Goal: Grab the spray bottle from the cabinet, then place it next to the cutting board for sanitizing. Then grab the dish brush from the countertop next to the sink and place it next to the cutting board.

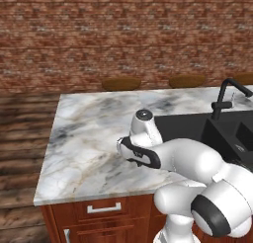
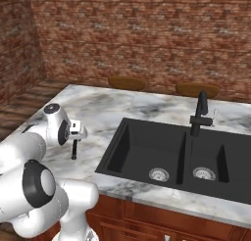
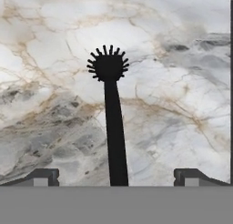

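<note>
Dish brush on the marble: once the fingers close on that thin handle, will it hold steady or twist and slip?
The dish brush looks like one rigid black piece, so probably stiff. Its handle is thin between the wide-open gripper, so it may pivot in the pads. The flared bristle head makes it likely head-heavy, though light overall on the countertop.

A white-grey veined marble countertop (image 1: 89,133) fills the middle of the left base frame, set over reddish-brown wooden drawers (image 1: 104,212) along the bottom edge. A black dish brush (image 3: 113,127) lies flat on the marble at the centre of the hand frame, bristle head toward the top. The black sink (image 2: 171,159) is recessed into the slab at right in the right base frame.
</note>
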Robot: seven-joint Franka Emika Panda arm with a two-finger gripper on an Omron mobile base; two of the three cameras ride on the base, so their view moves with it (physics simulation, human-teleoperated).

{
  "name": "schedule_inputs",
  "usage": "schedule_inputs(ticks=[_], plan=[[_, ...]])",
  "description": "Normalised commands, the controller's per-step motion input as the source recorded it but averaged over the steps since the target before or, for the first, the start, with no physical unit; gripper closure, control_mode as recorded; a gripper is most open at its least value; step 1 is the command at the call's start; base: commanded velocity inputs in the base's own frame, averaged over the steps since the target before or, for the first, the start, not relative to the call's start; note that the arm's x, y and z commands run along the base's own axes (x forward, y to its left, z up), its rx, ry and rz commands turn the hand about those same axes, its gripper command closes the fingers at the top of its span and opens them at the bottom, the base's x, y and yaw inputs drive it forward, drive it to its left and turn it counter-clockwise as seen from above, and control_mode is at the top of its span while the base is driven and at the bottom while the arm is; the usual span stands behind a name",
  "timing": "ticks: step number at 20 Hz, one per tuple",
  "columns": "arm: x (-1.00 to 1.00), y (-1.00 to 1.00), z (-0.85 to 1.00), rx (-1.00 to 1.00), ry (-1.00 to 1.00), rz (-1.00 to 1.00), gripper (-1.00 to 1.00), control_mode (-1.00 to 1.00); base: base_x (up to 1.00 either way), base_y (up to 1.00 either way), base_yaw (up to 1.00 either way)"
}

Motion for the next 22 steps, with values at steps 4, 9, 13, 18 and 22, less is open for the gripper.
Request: schedule_inputs(ticks=[4,9,13,18,22], plan=[[0.0,0.0,-0.18,0.0,0.0,0.0,-1.0,-1.0,0.0,0.0,0.0],[0.0,0.0,-0.18,0.0,0.0,0.0,-1.0,-1.0,0.0,0.0,0.0],[0.0,0.0,-0.19,0.0,0.0,0.0,-1.0,-1.0,0.0,0.0,0.0],[0.0,0.0,-0.16,0.0,0.0,0.0,-1.0,-1.0,0.0,0.0,0.0],[0.0,0.0,-0.11,0.0,0.0,0.0,-1.0,-1.0,0.0,0.0,0.0]])
